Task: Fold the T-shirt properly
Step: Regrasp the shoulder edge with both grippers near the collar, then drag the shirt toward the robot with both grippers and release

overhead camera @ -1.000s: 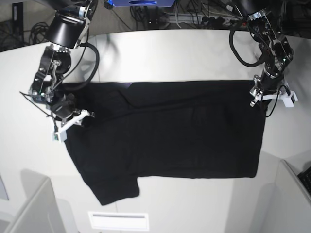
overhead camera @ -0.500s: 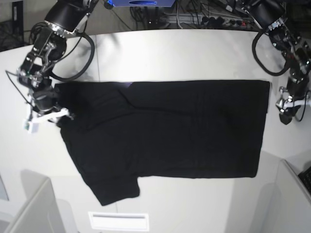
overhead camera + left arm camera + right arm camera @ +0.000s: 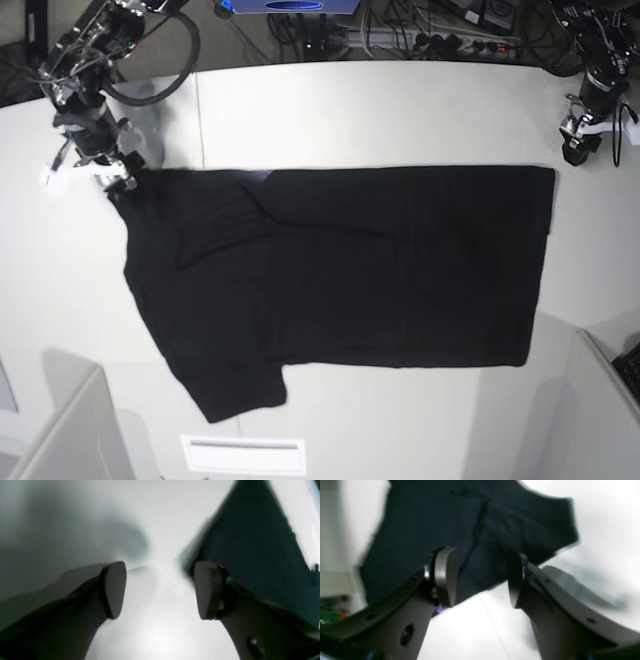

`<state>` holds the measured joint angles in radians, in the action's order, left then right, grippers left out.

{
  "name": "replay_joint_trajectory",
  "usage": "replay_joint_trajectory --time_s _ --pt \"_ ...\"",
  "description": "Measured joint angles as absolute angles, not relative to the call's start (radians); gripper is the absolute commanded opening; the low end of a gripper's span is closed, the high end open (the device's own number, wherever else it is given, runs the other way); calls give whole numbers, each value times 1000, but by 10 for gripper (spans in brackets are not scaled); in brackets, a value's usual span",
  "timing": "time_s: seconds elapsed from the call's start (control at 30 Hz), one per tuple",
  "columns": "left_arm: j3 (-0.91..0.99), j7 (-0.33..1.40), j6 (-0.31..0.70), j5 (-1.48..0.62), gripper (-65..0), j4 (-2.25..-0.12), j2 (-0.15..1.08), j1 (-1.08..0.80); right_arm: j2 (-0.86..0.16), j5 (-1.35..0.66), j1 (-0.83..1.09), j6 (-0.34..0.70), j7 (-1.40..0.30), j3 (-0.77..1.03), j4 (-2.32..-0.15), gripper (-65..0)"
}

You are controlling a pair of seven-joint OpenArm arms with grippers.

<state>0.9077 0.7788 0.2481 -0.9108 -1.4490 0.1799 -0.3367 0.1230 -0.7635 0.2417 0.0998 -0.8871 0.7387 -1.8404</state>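
Note:
The black T-shirt [image 3: 340, 270] lies flat on the white table [image 3: 380, 110], doubled over, with one sleeve [image 3: 235, 385] pointing to the near left. A sliver of purple print [image 3: 262, 177] peeks out at its far edge. My right gripper [image 3: 85, 172] hovers at the shirt's far-left corner. In the right wrist view this gripper [image 3: 482, 580] is open, with the shirt [image 3: 495, 522] beyond its fingers and nothing between them. My left gripper [image 3: 583, 140] is off the far-right corner, clear of the cloth. In the left wrist view it [image 3: 160, 590] is open over bare table, the shirt [image 3: 250, 542] at upper right.
Grey partitions rise at the near left [image 3: 70, 430] and near right [image 3: 605, 400]. A white slotted plate [image 3: 245, 455] sits at the table's front edge. Cables and power strips [image 3: 420, 40] run behind the table.
Both grippers have left the shirt's far corners and pulled away outward and toward the back of the table, their jaws now wider. The shirt has stayed flat in place.

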Motion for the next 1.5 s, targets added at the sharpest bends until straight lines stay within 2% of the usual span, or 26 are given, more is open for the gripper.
replay_joint_trajectory --time_s 0.2,0.47,0.8,1.23,1.27,1.33,1.43,1.47,1.5 --pt "844 775 248 -915 -237 -1453 186 -292 117 -762 226 91 -892 796 -1675 -351" --pt "766 774 248 -914 -237 -1452 186 -260 107 -767 172 93 -880 805 -1581 -356" --pt "745 740 270 -947 -239 -1341 193 -203 80 -792 155 105 -815 799 -1517 -357" --pt "744 737 274 -883 -242 -1328 191 -164 40 -793 142 105 -770 735 -1479 -368" --pt "744 737 274 -883 -252 -1327 191 -164 44 -793 142 105 -767 735 -1479 -389" --pt "744 736 271 -875 -337 -1324 190 -162 44 -789 142 105 -770 735 -1477 -465" --pt "744 750 266 -863 -533 -1320 186 -162 44 -778 144 104 -779 735 -1471 -621" --pt "744 753 264 -860 -597 -1318 185 -162 45 -776 145 103 -784 735 -1470 -650" --pt "744 757 262 -859 -650 -1317 184 -162 47 -778 145 104 -785 735 -1470 -650"
